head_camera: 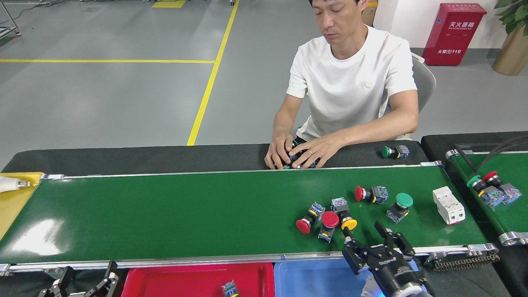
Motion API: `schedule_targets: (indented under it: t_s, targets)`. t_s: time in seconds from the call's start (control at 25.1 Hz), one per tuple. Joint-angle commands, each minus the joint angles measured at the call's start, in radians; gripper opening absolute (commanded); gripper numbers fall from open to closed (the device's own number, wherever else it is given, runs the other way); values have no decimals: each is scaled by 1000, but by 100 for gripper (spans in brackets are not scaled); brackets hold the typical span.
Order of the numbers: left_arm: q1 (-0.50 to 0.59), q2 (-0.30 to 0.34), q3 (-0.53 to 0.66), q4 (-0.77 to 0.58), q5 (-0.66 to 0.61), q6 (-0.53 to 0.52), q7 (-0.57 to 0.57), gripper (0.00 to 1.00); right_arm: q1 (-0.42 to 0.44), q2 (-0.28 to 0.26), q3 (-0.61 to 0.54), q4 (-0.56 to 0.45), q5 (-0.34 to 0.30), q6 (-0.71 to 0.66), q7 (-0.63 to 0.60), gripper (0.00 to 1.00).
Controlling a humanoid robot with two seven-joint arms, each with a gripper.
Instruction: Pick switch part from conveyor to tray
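The conveyor (165,214) is a long green belt across the head view. Several switch parts lie on its right part: two red-capped ones (307,220) (328,225), a yellow-capped one (344,214), another red one (369,194), a green one (400,206) and a white breaker block (448,205). My right gripper (363,233) is open at the belt's near edge, just right of the yellow-capped part and holding nothing. Below the near rail are a red tray (165,280), holding one switch part (229,288), and a blue tray (309,278). My left gripper (88,274) hangs open at the bottom left, below the belt.
A person sits behind the belt with both hands (297,152) on parts on the black strip. A green-capped part (394,152) lies on that strip. A shorter angled belt (507,206) at right carries more parts (491,187). A yellow surface (12,206) lies at the left end.
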Motion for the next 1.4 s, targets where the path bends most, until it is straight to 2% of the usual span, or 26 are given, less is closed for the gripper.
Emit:
schedule_targets:
  t_s: [0.0, 0.08, 0.2, 0.28, 0.32, 0.36, 0.44, 0.6, 0.68, 0.8, 0.84, 0.92, 1.08, 1.24, 1.28, 1.32, 1.36]
  targets:
    - [-8, 11, 3, -13, -3, 0, 4, 100, -43, 0, 33, 26, 1, 49, 1, 88]
    - [-10, 13, 3, -13, -2, -3, 4, 100, -86, 0, 81, 77, 1, 78, 1, 77]
    - [-16, 19, 3, -13, -2, -11, 6, 100, -113, -11, 111, 94, 0, 83, 1, 38]
    - [-20, 22, -8, -13, 0, -13, 8, 100, -115, -25, 121, 89, -3, 74, 3, 24]
    - [-23, 22, -11, -13, 0, -16, 6, 100, -113, -31, 121, 87, -3, 66, 3, 21]
    - [-34, 22, -20, -13, -2, -26, 6, 100, -113, -37, 121, 87, -5, 49, 0, 11]
    - [-57, 24, -60, -13, -6, -46, 6, 100, -112, -37, 121, 86, -6, 8, 1, 6]
    - [-89, 44, -174, -13, -86, -52, 6, 100, -98, -38, 118, 48, -28, -72, 3, 5]
    - [-109, 50, -229, -13, -149, -57, 4, 100, -53, -62, 105, -29, -86, -175, 4, 5]
    - [-149, 34, -313, -7, -259, -56, 4, 100, 69, -166, 104, -183, -224, -419, 3, 7]
    - [-168, 33, -344, -2, -284, -56, 4, 100, 98, -190, 104, -206, -273, -510, 1, 8]
    - [-204, 30, -411, 7, -304, -54, -2, 100, 132, -193, 105, -221, -327, -564, 9, 8]
    - [-270, 28, -488, 61, -308, -57, -31, 100, 144, -121, 177, -216, -310, -564, 92, 13]
    - [-356, 24, -560, 177, -308, -56, -48, 100, 140, -77, 296, -204, -227, -564, 122, 16]
    - [-376, 19, -572, 203, -308, -56, -48, 100, 140, -63, 325, -201, -203, -564, 124, 19]
    - [-387, 11, -580, 219, -310, -56, -48, 100, 140, -58, 340, -196, -187, -564, 128, 27]
    - [-395, 5, -583, 229, -310, -56, -49, 100, 141, -55, 351, -196, -172, -564, 142, 45]
